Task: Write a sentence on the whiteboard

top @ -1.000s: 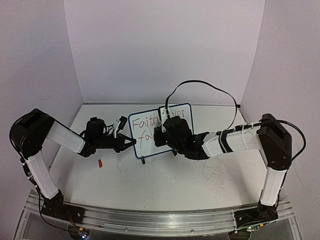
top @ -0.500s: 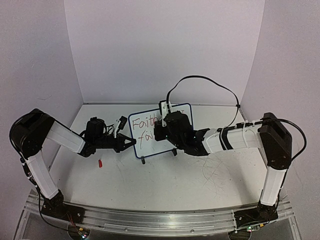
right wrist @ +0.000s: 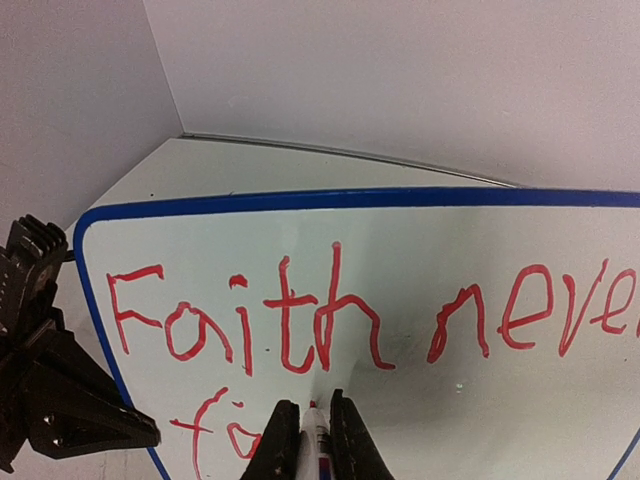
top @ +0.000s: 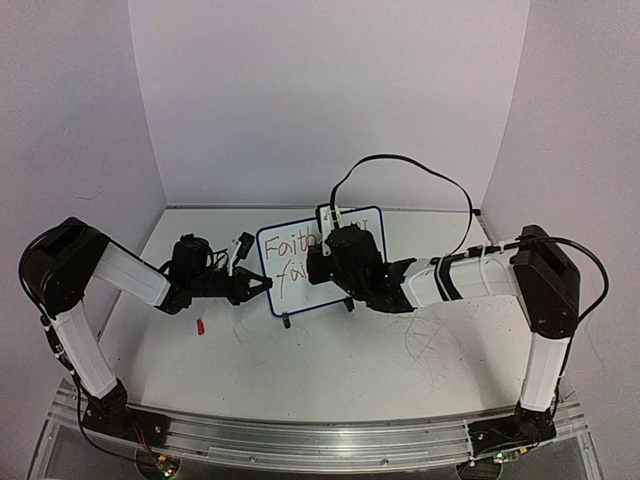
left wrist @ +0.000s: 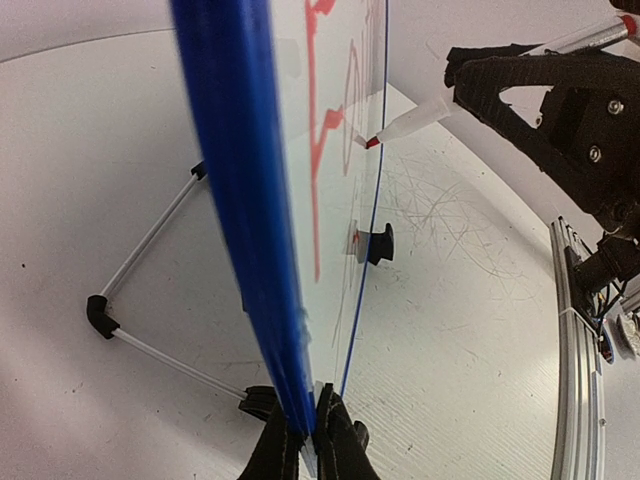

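The whiteboard [top: 288,272] stands upright mid-table, white with a thin blue frame. Its left edge is pinched by my left gripper [top: 263,287], seen shut on the blue frame [left wrist: 232,180] in the left wrist view [left wrist: 308,440]. My right gripper [top: 320,265] is in front of the board, shut on a white marker [right wrist: 316,442] with a red tip. The tip [left wrist: 372,143] touches the board's second line. The sentence [right wrist: 330,315] in red reads "Faith neve" before the frame cuts it off, with "fa" [right wrist: 210,435] beneath it.
A small red cap [top: 200,326] lies on the table left of the board. A wire stand [left wrist: 150,290] and black feet [left wrist: 378,243] prop the board. Pen scribbles [top: 430,345] mark the table at right. A black cable [top: 400,163] loops above the right arm.
My right wrist has shifted a little up and to the left along the board with the marker. The left arm and the board have not moved.
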You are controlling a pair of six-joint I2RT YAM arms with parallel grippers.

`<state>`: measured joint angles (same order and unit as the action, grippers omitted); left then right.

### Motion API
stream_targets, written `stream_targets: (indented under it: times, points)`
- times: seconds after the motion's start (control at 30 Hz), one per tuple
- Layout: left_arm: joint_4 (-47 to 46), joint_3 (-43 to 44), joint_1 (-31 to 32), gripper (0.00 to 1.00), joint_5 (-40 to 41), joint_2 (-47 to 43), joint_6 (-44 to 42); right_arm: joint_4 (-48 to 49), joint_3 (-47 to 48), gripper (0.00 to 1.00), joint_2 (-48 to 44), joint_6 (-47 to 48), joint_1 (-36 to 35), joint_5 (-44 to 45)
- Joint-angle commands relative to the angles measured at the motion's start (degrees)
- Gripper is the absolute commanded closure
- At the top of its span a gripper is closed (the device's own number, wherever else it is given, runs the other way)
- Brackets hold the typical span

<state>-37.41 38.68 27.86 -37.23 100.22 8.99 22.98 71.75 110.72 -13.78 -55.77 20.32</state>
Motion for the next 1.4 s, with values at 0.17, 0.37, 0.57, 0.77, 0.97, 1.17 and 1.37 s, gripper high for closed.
stream_targets:
  times: [0.17, 0.37, 0.57, 0.77, 0.97, 1.17, 1.37]
  points:
    - [3.41, 0.69, -0.08, 1.0, 4.55, -0.27, -2.93, 0.75, 0.51, 1.0, 0.82, -0.66, 0.29, 1.32]
    - [3.45, 0.79, -0.07, 1.0, 4.52, -0.25, -2.93, 0.53, -0.84, 1.0, 0.7, -1.77, 0.2, 0.92]
    - [3.49, 0.69, 0.0, 1.0, 4.53, -0.28, -2.93, 0.49, -1.63, 1.0, 0.72, -2.62, 0.08, 0.73]
    - [3.5, 0.76, 0.0, 1.0, 4.54, -0.29, -2.93, 0.4, -1.78, 1.0, 1.17, -3.16, -0.18, 0.55]
    - [3.49, 0.71, 0.04, 1.0, 4.59, -0.29, -2.93, 0.27, -2.55, 1.0, 1.17, -3.48, -0.4, 0.43]
    - [3.55, 0.77, 0.09, 1.0, 4.6, -0.28, -3.0, 0.13, -3.54, 1.0, 1.08, -4.08, -0.41, 0.46]
    - [3.55, 0.74, 0.07, 1.0, 4.57, -0.29, -3.02, 0.04, -4.06, 1.0, 1.18, -4.41, -0.44, 0.42]
